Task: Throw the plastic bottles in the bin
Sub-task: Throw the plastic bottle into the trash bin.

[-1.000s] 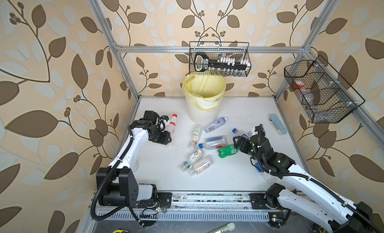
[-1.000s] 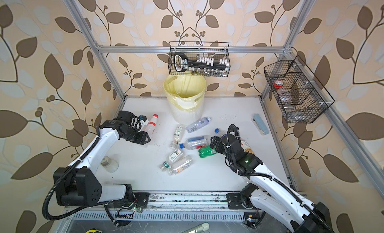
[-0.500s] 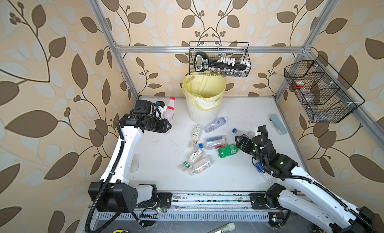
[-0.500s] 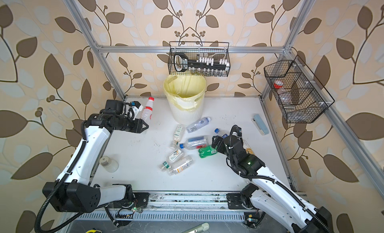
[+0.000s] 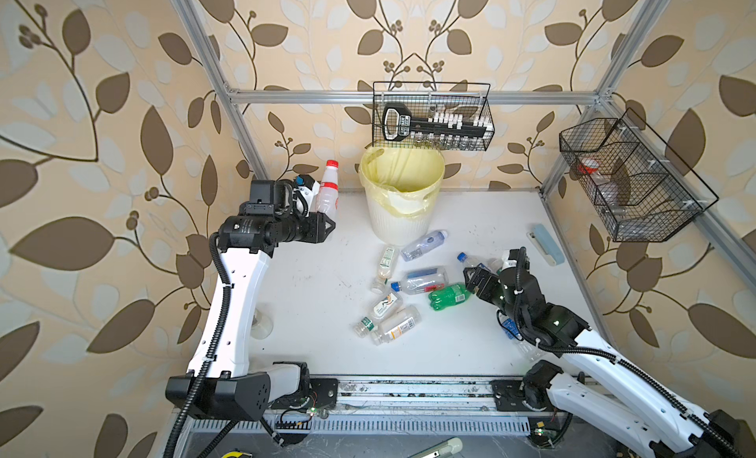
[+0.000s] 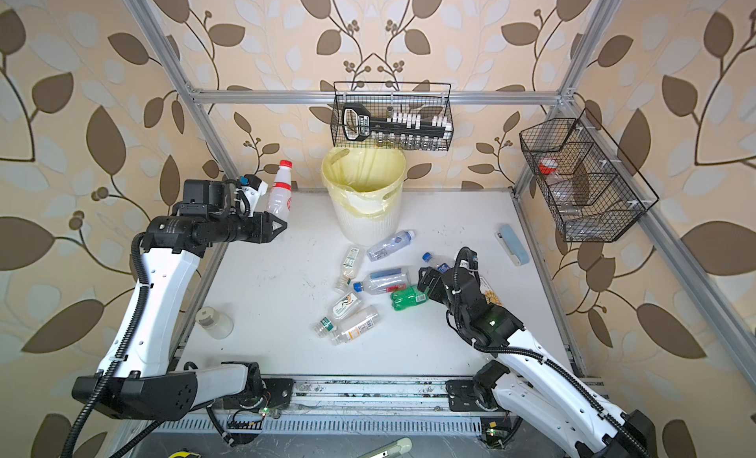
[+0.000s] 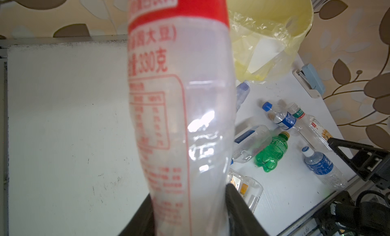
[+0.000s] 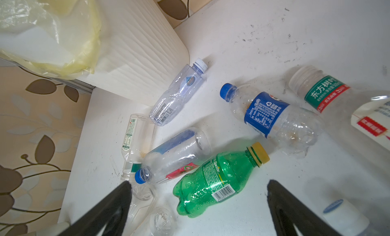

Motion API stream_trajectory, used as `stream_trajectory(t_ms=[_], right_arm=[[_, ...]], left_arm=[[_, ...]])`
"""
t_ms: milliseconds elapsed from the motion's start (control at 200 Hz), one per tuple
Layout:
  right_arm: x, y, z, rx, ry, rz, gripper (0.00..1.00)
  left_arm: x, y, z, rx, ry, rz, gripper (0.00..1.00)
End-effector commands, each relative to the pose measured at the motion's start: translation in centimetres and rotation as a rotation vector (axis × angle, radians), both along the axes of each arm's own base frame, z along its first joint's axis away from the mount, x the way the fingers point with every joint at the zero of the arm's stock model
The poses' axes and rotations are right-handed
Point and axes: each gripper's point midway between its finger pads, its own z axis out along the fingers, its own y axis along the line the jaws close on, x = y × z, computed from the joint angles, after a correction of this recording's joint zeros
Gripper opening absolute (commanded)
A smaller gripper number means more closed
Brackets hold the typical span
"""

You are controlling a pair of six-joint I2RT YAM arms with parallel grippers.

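My left gripper (image 5: 324,218) is shut on a clear bottle with a red cap and red label (image 5: 327,190), held raised and nearly upright just left of the bin (image 5: 392,227). In the left wrist view the bottle (image 7: 179,98) fills the middle and both fingers press its base. The cream ribbed bin has a yellow liner (image 6: 364,177). Several plastic bottles lie on the white table in front of it. My right gripper (image 8: 198,192) hangs open just above a green bottle (image 8: 217,178) lying on its side (image 5: 449,297). Nothing is between its fingers.
A pale blue block (image 5: 546,245) lies by the right wall. Black wire baskets hang on the back wall (image 5: 431,116) above the bin and on the right wall (image 5: 630,177). A small clear jar (image 6: 214,323) stands beside the left arm.
My left arm has lifted the red-capped bottle off the table, back toward the wall and slightly away from the bin. My right gripper has shifted only slightly over the green bottle and stayed open.
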Motion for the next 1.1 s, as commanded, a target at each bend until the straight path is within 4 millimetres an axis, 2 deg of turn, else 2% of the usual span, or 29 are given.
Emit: stream_trajectory(t_ms=[0, 65, 165, 280, 445, 545, 630, 655, 715, 765, 785, 805, 850, 945, 1095], right_arm=[[-0.4, -0.9, -0.9, -0.016, 0.019, -0.030, 1.00], [-0.3, -0.9, -0.9, -0.012, 0.014, -0.032, 1.00], [0.0, -0.7, -0.7, -0.006, 0.011, -0.029, 1.00], [0.1, -0.5, -0.8, 0.000, 0.013, -0.027, 1.00], [0.2, -0.5, -1.2, -0.003, 0.020, -0.031, 1.00], [0.3, -0.6, -0.9, -0.004, 0.016, -0.037, 1.00], [0.5, -0.6, -0.6, -0.003, 0.011, -0.039, 1.00], [0.5, -0.7, -0.5, -0.003, 0.011, -0.041, 1.00], [0.6, -0.8, -0.1, -0.006, 0.009, -0.045, 1.00], [0.7, -0.8, 0.1, -0.007, 0.009, -0.045, 1.00], [0.7, -0.8, 0.2, -0.008, 0.008, -0.045, 1.00], [0.7, -0.9, 0.4, -0.008, 0.008, -0.047, 1.00], [0.7, -0.9, 0.6, -0.005, 0.005, -0.047, 1.00], [0.6, -1.1, 1.1, -0.010, -0.004, -0.053, 1.00], [0.7, -1.6, 1.3, -0.019, -0.014, -0.068, 1.00]], left_arm=[[-1.8, -0.1, 1.9, -0.023, -0.081, 0.000, 0.47], [-2.1, -0.1, 2.4, -0.034, -0.112, 0.007, 0.48], [-2.1, -0.2, 4.1, -0.061, -0.171, 0.022, 0.48], [-1.0, -0.8, 6.3, -0.124, -0.209, 0.017, 0.47], [3.1, -2.4, 10.1, -0.248, -0.241, -0.003, 0.49], [6.6, -4.7, 11.7, -0.251, -0.260, -0.034, 0.50], [9.9, -8.2, 11.5, -0.218, -0.257, -0.079, 0.57], [10.5, -9.3, 12.2, -0.210, -0.281, -0.099, 0.59], [12.7, -11.5, 11.4, -0.191, -0.278, -0.118, 0.68], [14.7, -12.2, 10.8, -0.196, -0.260, -0.105, 0.78], [15.5, -12.3, 10.5, -0.198, -0.254, -0.094, 0.85], [16.3, -12.3, 10.5, -0.192, -0.254, -0.079, 0.97], [17.4, -12.0, 10.6, -0.175, -0.271, -0.052, 0.99], [17.5, -11.6, 12.8, -0.182, -0.345, -0.037, 0.99], [14.6, -10.3, 18.3, -0.203, -0.482, -0.016, 0.99]])
